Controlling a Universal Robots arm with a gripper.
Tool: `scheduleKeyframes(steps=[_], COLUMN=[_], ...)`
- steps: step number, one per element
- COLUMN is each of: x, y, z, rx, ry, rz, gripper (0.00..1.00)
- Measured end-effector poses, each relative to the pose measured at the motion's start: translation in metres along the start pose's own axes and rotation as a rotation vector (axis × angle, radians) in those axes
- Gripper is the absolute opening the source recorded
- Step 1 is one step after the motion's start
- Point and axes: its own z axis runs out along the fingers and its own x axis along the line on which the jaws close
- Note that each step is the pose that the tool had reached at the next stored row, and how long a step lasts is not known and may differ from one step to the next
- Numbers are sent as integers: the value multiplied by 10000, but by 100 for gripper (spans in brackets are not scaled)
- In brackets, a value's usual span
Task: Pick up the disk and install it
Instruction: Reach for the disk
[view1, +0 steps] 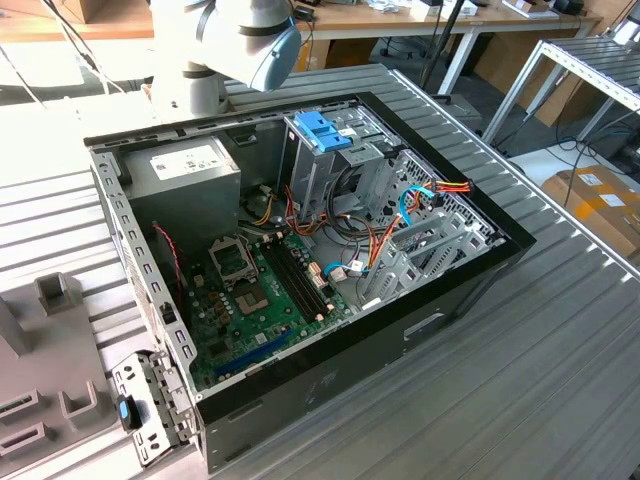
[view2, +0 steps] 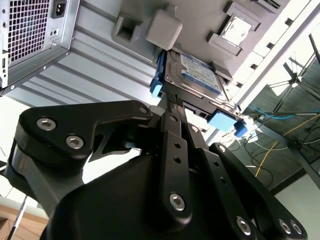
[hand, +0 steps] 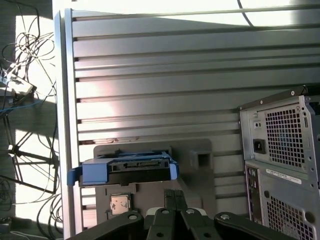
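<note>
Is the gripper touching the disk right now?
Cannot tell. In the second wrist view the gripper ends right at the edge of the disk; neither contact nor a gap shows plainly. The first wrist view doesn't settle it either.

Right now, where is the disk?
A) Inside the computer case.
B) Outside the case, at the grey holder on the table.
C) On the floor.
B: in the first wrist view the disk is at the grey holder, outside the computer case.

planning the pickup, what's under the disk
The disk rests on a grey fixture on the ribbed table; the fixture's surface directly beneath the disk is covered.
</note>
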Motion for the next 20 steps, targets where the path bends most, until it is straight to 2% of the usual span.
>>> scheduleKeyframes(steps=[20], x=[79], y=[-6], z=[-2], rx=[0], ry=[-1], rz=[0], gripper=[11])
